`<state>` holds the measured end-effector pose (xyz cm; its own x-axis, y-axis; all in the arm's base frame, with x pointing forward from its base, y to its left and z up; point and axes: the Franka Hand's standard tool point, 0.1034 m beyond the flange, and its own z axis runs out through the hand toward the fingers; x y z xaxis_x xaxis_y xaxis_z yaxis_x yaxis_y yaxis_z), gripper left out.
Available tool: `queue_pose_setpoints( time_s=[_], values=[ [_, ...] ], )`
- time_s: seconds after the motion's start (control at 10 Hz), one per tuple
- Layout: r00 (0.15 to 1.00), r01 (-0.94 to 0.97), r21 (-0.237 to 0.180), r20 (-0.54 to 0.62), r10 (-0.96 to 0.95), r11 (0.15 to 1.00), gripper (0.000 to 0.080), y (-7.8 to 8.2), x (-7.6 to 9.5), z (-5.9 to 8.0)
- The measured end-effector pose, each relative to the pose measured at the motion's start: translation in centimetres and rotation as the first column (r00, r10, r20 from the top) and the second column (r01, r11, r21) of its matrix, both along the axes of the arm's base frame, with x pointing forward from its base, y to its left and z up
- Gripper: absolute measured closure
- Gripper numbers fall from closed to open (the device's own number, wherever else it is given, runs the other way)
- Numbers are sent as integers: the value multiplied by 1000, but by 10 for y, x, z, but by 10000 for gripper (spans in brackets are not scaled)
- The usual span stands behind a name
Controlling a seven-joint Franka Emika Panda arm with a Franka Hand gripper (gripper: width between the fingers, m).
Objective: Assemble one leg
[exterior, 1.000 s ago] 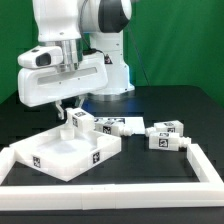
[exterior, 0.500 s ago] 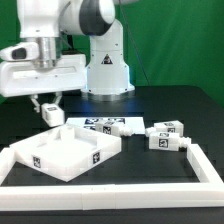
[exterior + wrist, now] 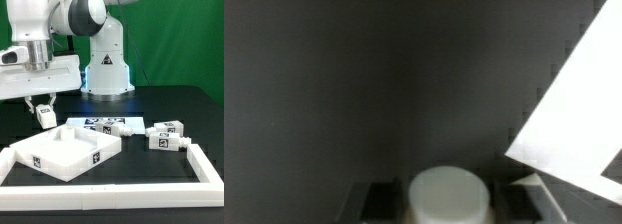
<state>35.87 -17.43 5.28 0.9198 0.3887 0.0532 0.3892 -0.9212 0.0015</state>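
Hand held low, wrist pointing down, claw (image 3: 44, 107) clamped on the leg (image 3: 46, 117)

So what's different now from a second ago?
The gripper has carried the leg it already held from over the tray's back corner toward the exterior view's left, shut on it. The tray and the other legs have not moved.

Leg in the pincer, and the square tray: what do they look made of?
Leg: likely matte white plastic, going by its even colour, lack of shine and softly rounded edges. Tray: seemingly the same matte white plastic, with moulded-looking raised rims.
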Motion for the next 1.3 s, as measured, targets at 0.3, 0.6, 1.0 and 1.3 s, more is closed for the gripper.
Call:
queue_pose_setpoints(
  time_s=[0.3,0.6,1.0,1.3],
  values=[
    [988,148,-35,42,-146,988,581,-28,-22,-2],
    [976,218,-33,0,-218,975,581,-27,-51,-36],
    [978,210,-23,-14,-210,977,581,-19,-50,-47],
    [977,211,-23,-14,-211,977,322,-18,-49,-46]
  ],
)
